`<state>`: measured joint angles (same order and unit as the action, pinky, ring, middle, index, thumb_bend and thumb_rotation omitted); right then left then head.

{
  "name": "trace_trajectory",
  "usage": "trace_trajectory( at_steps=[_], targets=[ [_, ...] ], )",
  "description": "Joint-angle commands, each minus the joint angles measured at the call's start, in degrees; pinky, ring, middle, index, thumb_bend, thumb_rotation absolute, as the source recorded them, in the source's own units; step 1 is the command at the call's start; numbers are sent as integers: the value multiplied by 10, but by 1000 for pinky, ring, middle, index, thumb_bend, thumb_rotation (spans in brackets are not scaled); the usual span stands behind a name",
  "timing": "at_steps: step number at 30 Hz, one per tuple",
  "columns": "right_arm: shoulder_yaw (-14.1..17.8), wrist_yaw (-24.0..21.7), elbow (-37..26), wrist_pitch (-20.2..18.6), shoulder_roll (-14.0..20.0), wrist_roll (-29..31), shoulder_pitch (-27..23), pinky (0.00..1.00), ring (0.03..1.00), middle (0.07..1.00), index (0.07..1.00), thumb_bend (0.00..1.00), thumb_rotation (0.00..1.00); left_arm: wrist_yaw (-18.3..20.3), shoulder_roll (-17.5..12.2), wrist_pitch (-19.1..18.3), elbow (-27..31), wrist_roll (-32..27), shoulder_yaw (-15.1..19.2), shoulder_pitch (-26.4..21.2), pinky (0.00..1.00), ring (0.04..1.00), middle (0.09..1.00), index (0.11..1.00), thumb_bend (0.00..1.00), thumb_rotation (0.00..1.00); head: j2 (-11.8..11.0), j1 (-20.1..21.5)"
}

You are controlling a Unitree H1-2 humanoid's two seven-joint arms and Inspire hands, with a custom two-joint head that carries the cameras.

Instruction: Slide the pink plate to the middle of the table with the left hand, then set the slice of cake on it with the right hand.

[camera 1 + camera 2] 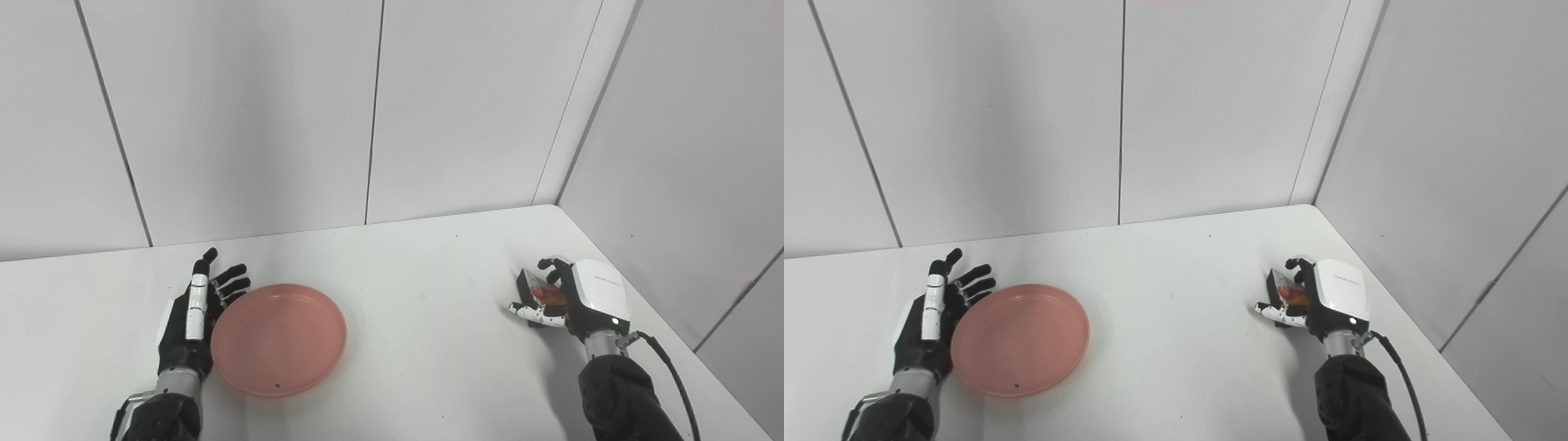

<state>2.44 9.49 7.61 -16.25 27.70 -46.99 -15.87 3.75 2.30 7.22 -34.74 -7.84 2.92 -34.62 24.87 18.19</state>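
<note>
The pink plate (278, 338) lies empty on the white table (429, 306), left of the middle. My left hand (196, 312) is open, fingers spread, resting on edge against the plate's left rim. My right hand (566, 300) stands near the right edge of the table with its fingers curled around the slice of cake (539, 293), a dark wedge with orange and red topping, thumb in front of it. The cake looks to rest on the table; its lower part is hidden by the hand. The same scene shows in the right eye view, with the plate (1020, 337) and cake (1287, 291).
White wall panels close the table at the back and on the right, meeting in the far right corner (554, 205). A black cable (674, 380) runs from my right wrist along the table's right edge.
</note>
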Motion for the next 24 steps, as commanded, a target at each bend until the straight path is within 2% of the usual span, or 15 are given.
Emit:
trace_trajectory(
  at_steps=[1,11,24],
  targets=[
    [-1,8,-13,3,20,-2,-14,351,446,559,616,876,424,5,2,-19,1,0,-4,3,729,737,766,925,685,996,1,0],
    [-11,-3,-14,2,29,9,-8,393,485,584,608,899,459,7,2,-21,1,2,-7,3,729,731,769,926,669,1000,4,-2],
    [-17,-2,-8,6,35,19,-5,378,464,564,611,902,447,11,1,-25,-4,2,-9,2,724,730,770,923,675,1000,5,-3]
  ],
)
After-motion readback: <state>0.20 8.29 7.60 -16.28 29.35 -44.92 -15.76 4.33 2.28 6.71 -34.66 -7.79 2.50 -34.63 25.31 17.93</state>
